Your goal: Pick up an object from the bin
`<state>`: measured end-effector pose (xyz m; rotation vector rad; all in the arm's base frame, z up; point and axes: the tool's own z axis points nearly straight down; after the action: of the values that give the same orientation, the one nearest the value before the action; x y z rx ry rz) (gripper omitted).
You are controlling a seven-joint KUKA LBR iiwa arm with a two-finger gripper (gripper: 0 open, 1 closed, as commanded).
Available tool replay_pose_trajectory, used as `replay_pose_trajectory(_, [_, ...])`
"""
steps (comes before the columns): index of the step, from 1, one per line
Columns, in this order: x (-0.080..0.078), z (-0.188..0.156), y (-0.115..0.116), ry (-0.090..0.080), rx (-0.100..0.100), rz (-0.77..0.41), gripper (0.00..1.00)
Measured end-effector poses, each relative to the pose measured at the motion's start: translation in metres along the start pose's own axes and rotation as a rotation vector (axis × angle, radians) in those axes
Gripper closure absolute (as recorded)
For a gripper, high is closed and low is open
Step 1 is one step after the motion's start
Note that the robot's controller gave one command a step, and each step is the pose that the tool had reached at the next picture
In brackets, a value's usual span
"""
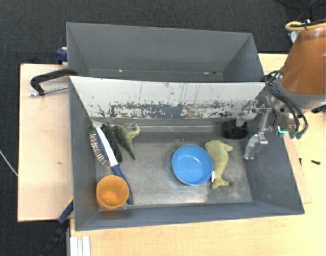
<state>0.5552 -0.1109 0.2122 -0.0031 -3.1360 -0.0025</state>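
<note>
Far to the claw's left, along the bin's (269, 193) opposite side, lie a blue-handled brush (106, 148), an orange cup (112, 191) and a green toy dinosaur (125, 137). Nearer, to its lower left, a blue bowl (192, 165) touches an olive plush sea animal (219, 161). A black round piece (235, 130) sits just left of the claw (252, 143), nearest of all. The claw hangs by the right wall; whether apart or together I cannot tell.

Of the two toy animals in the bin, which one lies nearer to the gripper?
The pale yellow-green soft toy beside the blue bowl, close to the gripper. The dark green dinosaur lies across the bin, by the brush.
</note>
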Motion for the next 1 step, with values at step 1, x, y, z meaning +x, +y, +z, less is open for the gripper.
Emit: replay_pose_trajectory(1, [-0.0016,0.1429,0.0145,-0.009,0.001,0.042,0.00])
